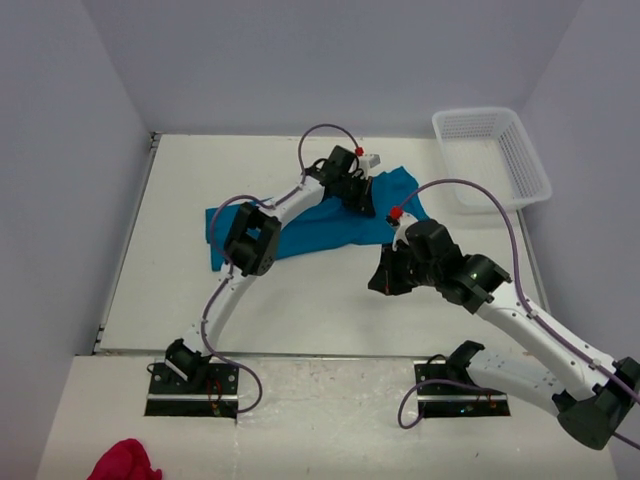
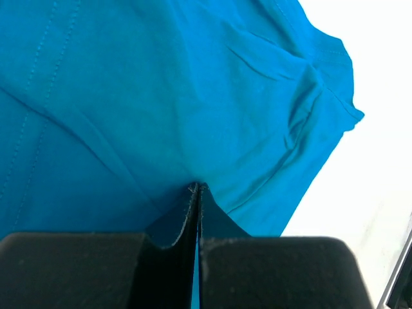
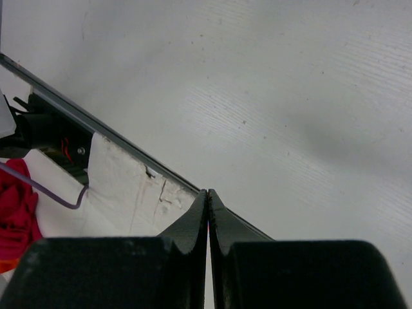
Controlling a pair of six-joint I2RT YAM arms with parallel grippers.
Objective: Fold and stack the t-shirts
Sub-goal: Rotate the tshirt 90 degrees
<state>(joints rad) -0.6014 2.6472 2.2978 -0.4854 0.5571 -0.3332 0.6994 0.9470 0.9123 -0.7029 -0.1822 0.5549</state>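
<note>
Shirt (image 2: 161,96): likely light, limp, easily creased; best pinched at hem corners or shoulders; my left jaws closed, tips on it; right jaws closed, empty, over desk (image 1: 330,300)

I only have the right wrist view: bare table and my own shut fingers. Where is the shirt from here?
Observer: The t-shirt lies mid-table, beyond and to the left of the right gripper, apart from it.
Operator: What is the left arm doing?
Observer: The left gripper is shut on the t-shirt; creases in the fabric run up to its tips.
Operator: Anything else on the table?
Observer: A white basket stands at the far right corner.
</note>
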